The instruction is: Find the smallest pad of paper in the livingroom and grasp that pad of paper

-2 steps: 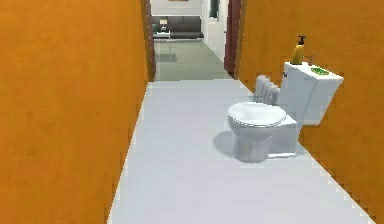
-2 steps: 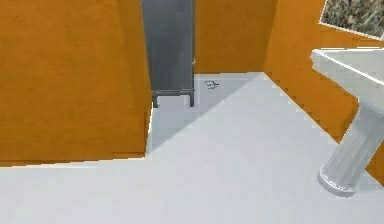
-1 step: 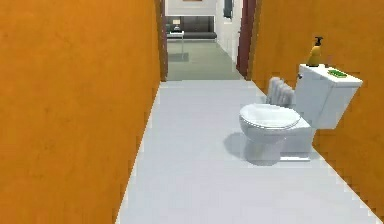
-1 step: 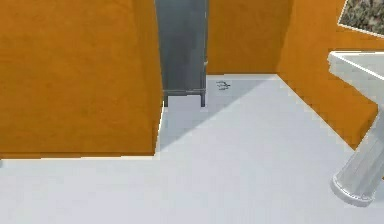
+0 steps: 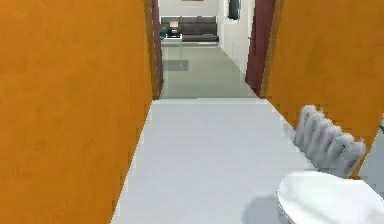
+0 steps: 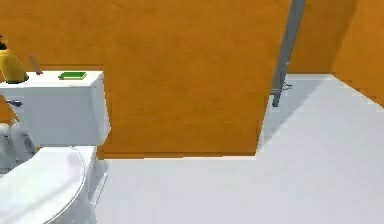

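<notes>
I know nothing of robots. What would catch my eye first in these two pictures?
Bright orange walls strike first, flanking a pale grey floor in the forward view. A white toilet sits at the arm side view's lower left, a small green thing on its tank. Far ahead, at the forward view's top, stands a dark sofa.

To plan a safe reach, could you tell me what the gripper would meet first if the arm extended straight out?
Probably the orange wall, across bare floor; the toilet seems off that line, though depth is unclear.
</notes>
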